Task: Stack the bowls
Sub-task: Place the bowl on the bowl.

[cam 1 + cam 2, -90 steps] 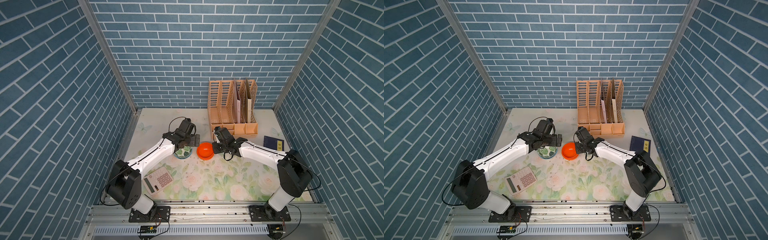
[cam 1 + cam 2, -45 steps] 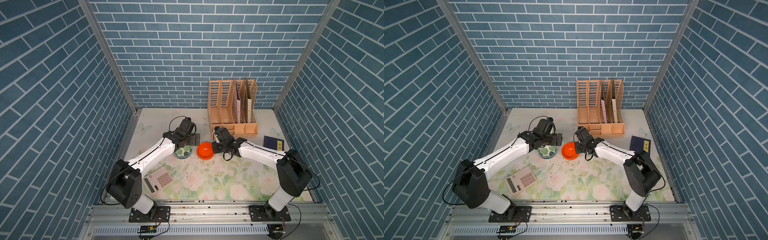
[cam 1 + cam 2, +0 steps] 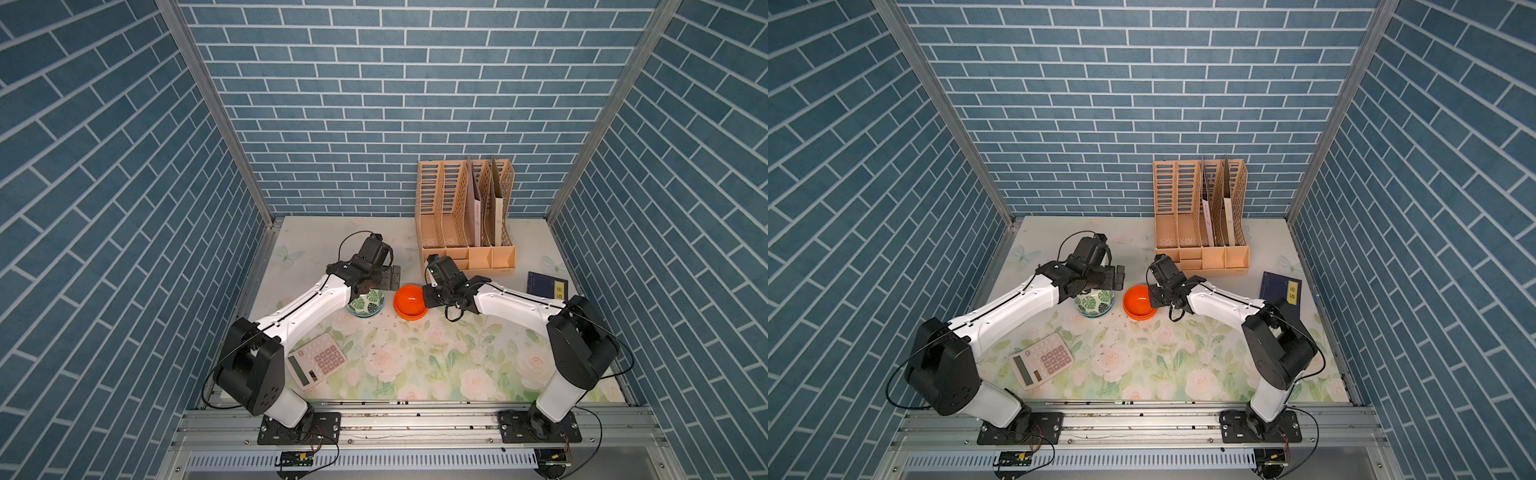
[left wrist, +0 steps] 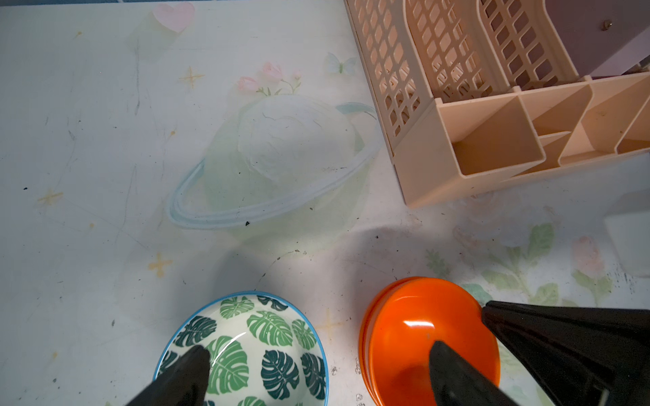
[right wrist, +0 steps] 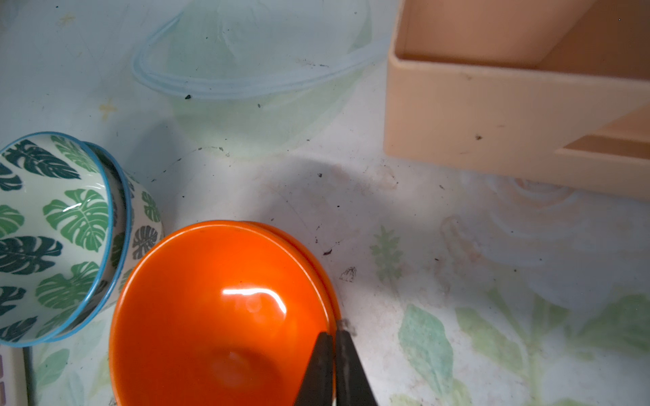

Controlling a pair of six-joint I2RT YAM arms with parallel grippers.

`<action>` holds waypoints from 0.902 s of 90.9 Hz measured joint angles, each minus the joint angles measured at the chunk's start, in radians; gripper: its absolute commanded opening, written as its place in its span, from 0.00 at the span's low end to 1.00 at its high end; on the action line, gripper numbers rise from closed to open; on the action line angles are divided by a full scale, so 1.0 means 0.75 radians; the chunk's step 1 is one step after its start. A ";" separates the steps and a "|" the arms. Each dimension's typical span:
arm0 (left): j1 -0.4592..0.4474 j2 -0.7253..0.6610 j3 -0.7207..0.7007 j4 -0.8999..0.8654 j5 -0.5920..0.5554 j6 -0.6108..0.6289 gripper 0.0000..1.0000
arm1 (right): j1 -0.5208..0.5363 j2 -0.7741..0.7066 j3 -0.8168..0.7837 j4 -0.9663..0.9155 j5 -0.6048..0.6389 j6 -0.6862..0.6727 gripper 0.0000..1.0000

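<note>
My right gripper (image 5: 332,337) pinched shut on the rim of the upper orange bowl (image 5: 218,309), nested in its twin near the table's (image 3: 457,365) middle. My left gripper (image 4: 318,346) hung wide open, empty, above the nested leaf bowls (image 3: 366,302). Joining both pairs, I judged, needed a level lift.

Left bowl stack (image 3: 368,302) — just beside right bowl stack (image 3: 409,302).

table (image 3: 457,361): leaf bowls (image 3: 368,302), orange bowls (image 3: 409,302), calculator (image 3: 318,360), organizer (image 3: 465,253), maybe book (image 3: 546,284).
</note>
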 measured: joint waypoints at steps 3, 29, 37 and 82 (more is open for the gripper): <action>0.000 0.001 0.000 0.000 0.000 0.001 1.00 | 0.000 0.000 0.000 0.001 0.000 0.000 0.09; 0.000 0.005 -0.004 0.001 0.001 0.014 0.99 | 0.000 -0.001 0.000 0.003 0.004 0.001 0.20; 0.000 0.016 -0.006 0.002 0.001 0.019 0.99 | 0.000 -0.010 -0.001 0.004 0.008 0.001 0.28; -0.001 0.070 0.006 -0.014 -0.009 0.024 0.99 | -0.212 -0.224 -0.309 0.322 -0.136 0.107 0.30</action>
